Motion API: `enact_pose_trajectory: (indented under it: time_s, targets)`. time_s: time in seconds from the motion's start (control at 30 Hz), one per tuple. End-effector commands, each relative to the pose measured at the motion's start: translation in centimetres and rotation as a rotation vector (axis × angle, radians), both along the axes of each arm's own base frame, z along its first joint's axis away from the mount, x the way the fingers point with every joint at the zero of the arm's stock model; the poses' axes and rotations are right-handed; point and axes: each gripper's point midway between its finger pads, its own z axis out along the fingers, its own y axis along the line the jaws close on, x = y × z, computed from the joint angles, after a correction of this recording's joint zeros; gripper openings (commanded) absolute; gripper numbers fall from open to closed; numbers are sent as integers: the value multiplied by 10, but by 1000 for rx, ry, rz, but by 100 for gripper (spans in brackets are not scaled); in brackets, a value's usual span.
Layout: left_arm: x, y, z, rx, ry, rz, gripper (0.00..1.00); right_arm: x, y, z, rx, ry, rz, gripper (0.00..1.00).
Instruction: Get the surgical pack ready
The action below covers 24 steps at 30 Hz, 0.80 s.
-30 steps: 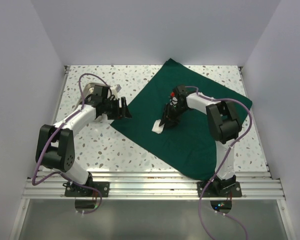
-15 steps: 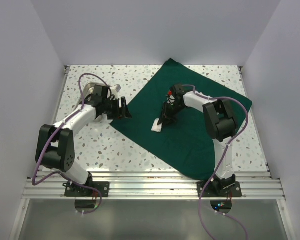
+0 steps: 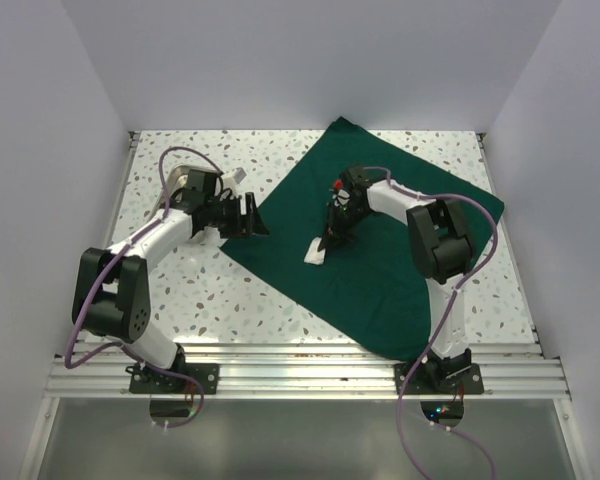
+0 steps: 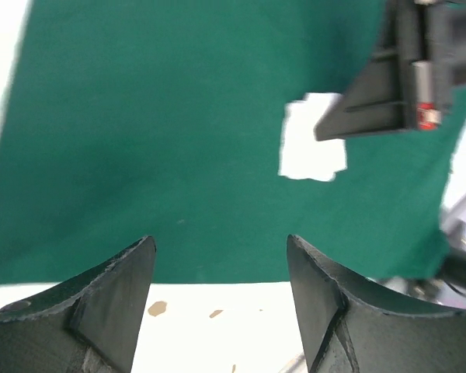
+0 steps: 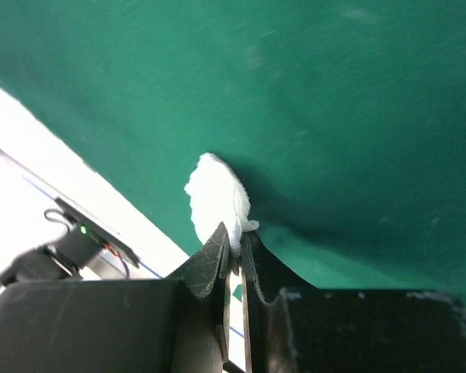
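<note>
Speckled desk [image 3: 180, 290], dark green drape [image 3: 380, 270] laid flat toward 1 o'clock, white gauze square [image 3: 315, 253] pinched by right fingers [image 5: 210, 264] mid-drape, left fingers [image 4: 116, 280] held spread at the drape's 9 o'clock corner

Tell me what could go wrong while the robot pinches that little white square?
The right gripper pinches only the edge of the gauze square, so it might slip out when lifted. Its tips sit low on the green drape and may catch and rumple it. The open left gripper, by the drape's edge, could snag it.
</note>
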Motion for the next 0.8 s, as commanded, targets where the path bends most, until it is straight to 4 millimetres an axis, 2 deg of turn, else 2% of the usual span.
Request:
enact_pose_trajectory:
  time_s: [0.0,0.03,0.07,0.17,0.2,0.27,0.33,0.43,0.57,0.7,0.77]
  targets:
    - [3,-29,27,-182,-57,-127,73,2,8,57,91,-128,107,5]
    - [1,-35,29,-219,-71,-152,73,-3,9,62,113,-142,140,4]
    - [-7,-44,38,-287,-62,-193,75,-9,13,78,165,-157,164,4]
    - [-23,-62,56,-398,-100,-257,79,-23,22,102,293,-184,210,4]
    - [-28,-67,65,-419,-155,-282,81,-33,27,120,370,-203,234,3]
    - [-40,-74,77,-476,-160,-305,85,-45,32,140,431,-221,260,3]
    - [-51,-81,89,-501,-217,-342,100,-60,35,162,493,-235,290,3]
    - [-58,-84,101,-507,-281,-370,100,-73,37,184,549,-250,308,3]
    - [-69,-95,112,-526,-315,-429,100,-89,46,203,611,-253,341,3]
    - [-81,-106,129,-607,-364,-470,100,-92,51,207,617,-252,347,2]
    - [-84,-109,127,-607,-348,-475,100,-88,53,211,623,-268,333,2]
